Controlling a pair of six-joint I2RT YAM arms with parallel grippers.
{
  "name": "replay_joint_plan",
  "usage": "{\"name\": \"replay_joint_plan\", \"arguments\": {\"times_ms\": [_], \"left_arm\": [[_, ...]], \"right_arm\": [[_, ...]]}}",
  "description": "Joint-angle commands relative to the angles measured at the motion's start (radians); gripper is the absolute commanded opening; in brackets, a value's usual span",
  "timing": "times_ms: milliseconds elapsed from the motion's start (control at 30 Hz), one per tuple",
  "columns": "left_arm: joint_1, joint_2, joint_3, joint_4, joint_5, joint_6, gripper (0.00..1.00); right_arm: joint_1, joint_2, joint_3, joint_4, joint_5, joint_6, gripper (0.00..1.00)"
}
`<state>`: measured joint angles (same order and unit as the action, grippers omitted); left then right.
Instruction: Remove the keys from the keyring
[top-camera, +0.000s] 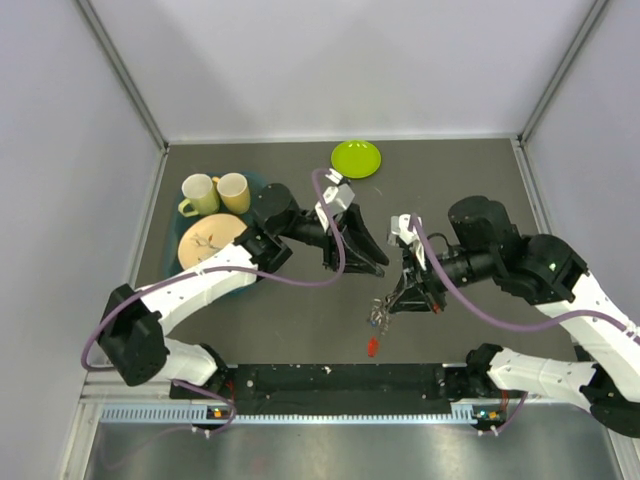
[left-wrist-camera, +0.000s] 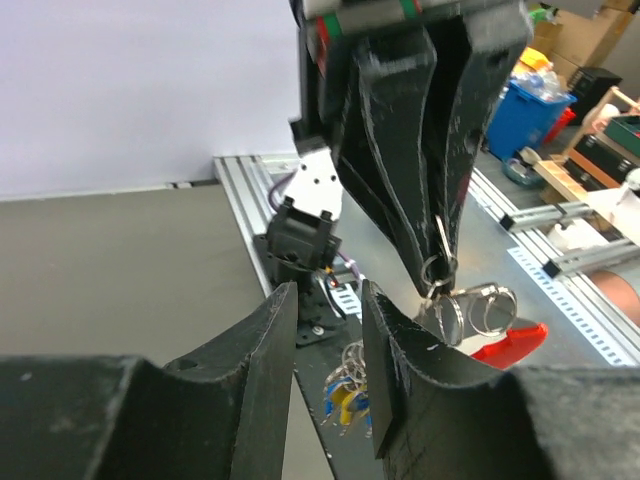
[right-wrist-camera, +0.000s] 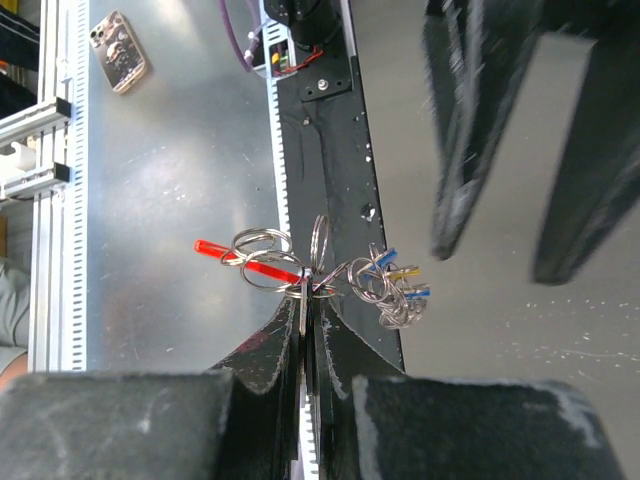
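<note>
My right gripper is shut on a thin silver keyring and holds it above the dark table. Several more wire rings hang linked beside it. A cluster of small keys with blue and yellow heads dangles from them. An elongated red key shows just under the rings; I cannot tell whether it hangs or lies on the table. My left gripper is open and empty, close behind the bunch. The blue and yellow keys show between its fingers, farther off.
A lime-green dish lies at the back. Two cups and a tan plate sit on a teal tray at the left. The black base rail runs along the near edge. A phone lies beyond the rail.
</note>
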<state>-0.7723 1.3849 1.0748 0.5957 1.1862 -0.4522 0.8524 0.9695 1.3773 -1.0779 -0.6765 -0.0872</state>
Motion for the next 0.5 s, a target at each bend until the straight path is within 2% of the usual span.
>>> {"name": "replay_joint_plan", "arguments": {"times_ms": [0, 267, 467], "left_arm": [[-0.039, -0.035, -0.056, 0.087, 0.035, -0.031, 0.37], [-0.074, -0.116, -0.128, 0.075, 0.056, -0.023, 0.36], [-0.076, -0.139, -0.124, 0.053, 0.052, -0.014, 0.36]], "right_arm": [[-0.001, -0.002, 0.071, 0.075, 0.015, -0.016, 0.00], [-0.001, 0.000, 0.072, 0.096, 0.043, -0.008, 0.00], [-0.001, 0.006, 0.071, 0.101, 0.052, -0.002, 0.00]]}}
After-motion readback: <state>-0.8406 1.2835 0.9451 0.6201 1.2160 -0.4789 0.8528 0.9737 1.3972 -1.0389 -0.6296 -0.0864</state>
